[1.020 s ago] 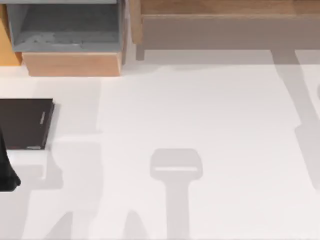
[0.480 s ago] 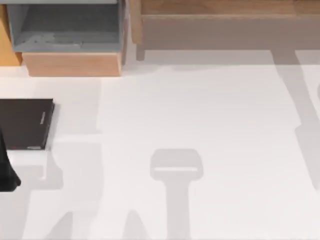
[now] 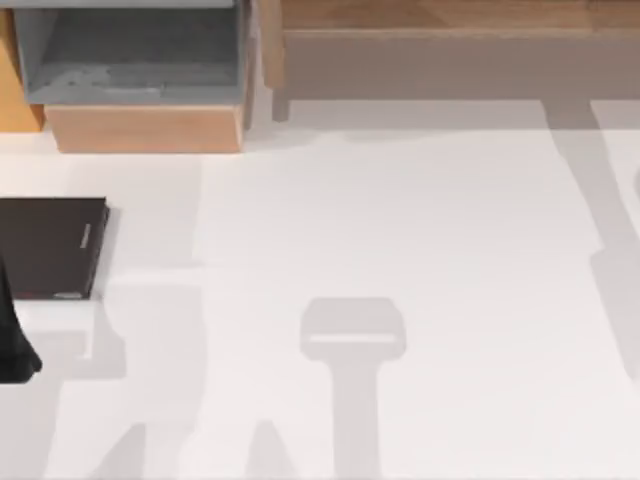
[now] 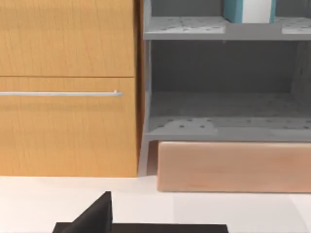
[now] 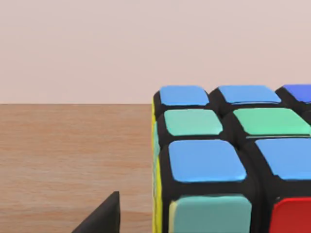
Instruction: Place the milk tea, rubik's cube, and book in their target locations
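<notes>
Our right claw [image 5: 104,216] close beside rubik's cube [image 5: 228,160] on wooden surface [image 5: 73,155]; fingers' state, can't tell. Cube rigid, light, slick stickers: we'd pinch opposite flat faces. Book [image 4: 249,10] on table at left. Left arm [image 3: 15,340] idle at table's [image 3: 400,220] 9 o'clock edge

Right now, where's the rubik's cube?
The rubik's cube sits on a wooden surface, close in front of the right wrist camera, with a pale wall behind it.
</notes>
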`<action>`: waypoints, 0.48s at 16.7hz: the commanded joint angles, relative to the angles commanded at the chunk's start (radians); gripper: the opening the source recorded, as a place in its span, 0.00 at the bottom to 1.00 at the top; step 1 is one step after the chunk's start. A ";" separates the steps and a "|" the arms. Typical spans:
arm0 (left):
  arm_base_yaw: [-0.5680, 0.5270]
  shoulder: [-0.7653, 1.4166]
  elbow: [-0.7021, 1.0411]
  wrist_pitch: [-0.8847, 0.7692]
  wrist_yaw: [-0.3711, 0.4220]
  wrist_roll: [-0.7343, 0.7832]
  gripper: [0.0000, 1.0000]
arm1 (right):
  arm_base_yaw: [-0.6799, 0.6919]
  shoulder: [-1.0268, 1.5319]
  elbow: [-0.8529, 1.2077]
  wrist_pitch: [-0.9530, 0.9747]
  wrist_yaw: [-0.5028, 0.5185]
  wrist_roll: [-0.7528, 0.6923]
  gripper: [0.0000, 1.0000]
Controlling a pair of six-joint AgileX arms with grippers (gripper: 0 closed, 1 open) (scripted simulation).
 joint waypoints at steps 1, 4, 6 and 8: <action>0.000 0.000 0.000 0.000 0.000 0.000 1.00 | 0.000 0.000 0.000 0.000 0.000 0.000 1.00; 0.000 0.000 0.000 0.000 0.000 0.000 1.00 | 0.001 -0.001 0.000 0.000 0.000 0.000 1.00; 0.000 0.000 0.000 0.000 0.000 0.000 1.00 | 0.001 -0.015 -0.018 0.003 0.002 0.001 1.00; 0.000 0.000 0.000 0.000 0.000 0.000 1.00 | 0.000 -0.054 -0.066 0.011 0.005 0.000 1.00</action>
